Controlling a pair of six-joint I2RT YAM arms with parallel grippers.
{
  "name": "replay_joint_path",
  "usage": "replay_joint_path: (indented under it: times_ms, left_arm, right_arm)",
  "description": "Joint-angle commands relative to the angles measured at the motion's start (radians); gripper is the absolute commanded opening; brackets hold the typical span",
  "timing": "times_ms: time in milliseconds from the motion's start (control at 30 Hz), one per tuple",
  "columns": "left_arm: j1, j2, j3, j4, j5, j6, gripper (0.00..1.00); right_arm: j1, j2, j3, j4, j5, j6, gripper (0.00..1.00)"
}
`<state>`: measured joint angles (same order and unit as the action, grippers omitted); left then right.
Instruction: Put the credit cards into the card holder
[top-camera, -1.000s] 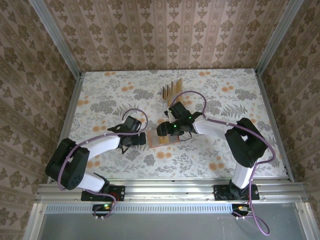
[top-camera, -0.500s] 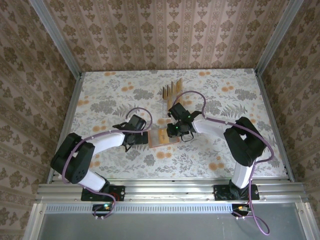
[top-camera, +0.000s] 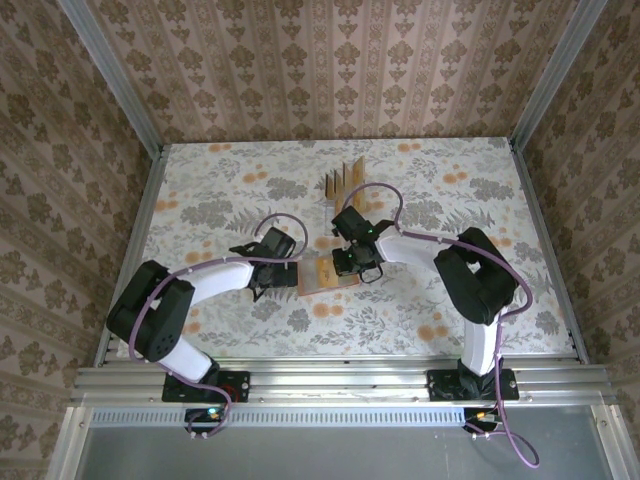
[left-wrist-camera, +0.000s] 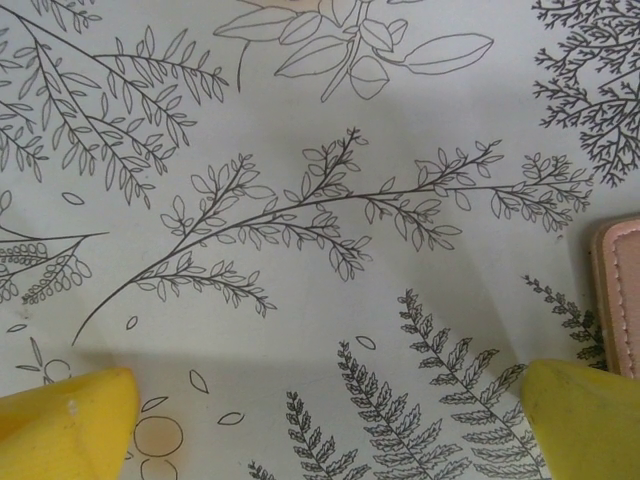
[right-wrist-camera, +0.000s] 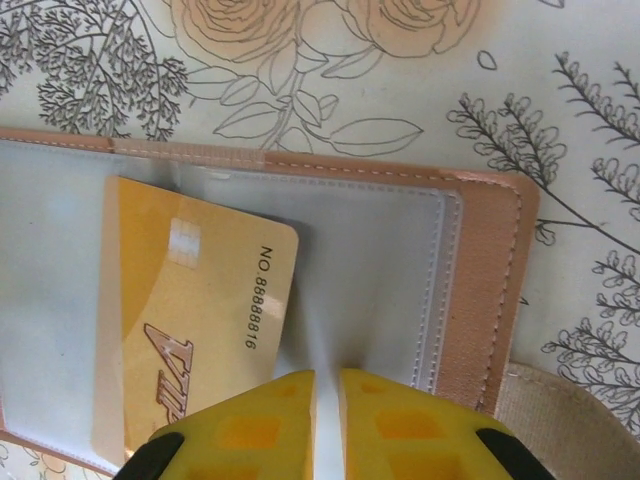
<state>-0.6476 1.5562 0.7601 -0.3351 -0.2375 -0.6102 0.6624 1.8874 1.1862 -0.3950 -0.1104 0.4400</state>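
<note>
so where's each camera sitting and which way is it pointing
top external: above and behind, looking down at the table; left arm and right arm show.
left wrist: on the left arm, facing down at the table; left tool open, card holder edge at right.
right wrist: facing down into the card holder; right tool nearly shut, card partly in a pocket.
shared: all three see the card holder.

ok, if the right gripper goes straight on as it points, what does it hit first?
Probably the holder, at its clear pocket beside the card. The right gripper, jaws almost together, aims there. Depth is unclear, so it may already touch.
</note>
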Motion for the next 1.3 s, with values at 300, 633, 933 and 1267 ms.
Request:
replay_joint_path:
  times_ms: [300,633,933,1267]
  left_arm:
    - [-0.007,0.029,0.012,-0.001,-0.002,-0.012,1.0]
    - [-0.009,0.029,0.005,0.006,0.0,-0.011,1.0]
    - [-0.009,0.025,0.004,0.004,0.001,-0.009,1.0]
    - [-0.004,-0.033,-0.001,-0.034,-0.033,-0.001,1.0]
  right_arm:
    - [0.037,0.052,0.075,-0.03,-0.009,-0.006,0.14]
    - [0.055,0.074,0.103,-0.011,-0.046,0.024,0.14]
    - [0.066,0.08,0.148,-0.014,-0.077,0.032,0.14]
    - [0.02,0.001,0.108,-0.057,-0.024,0.003,0.15]
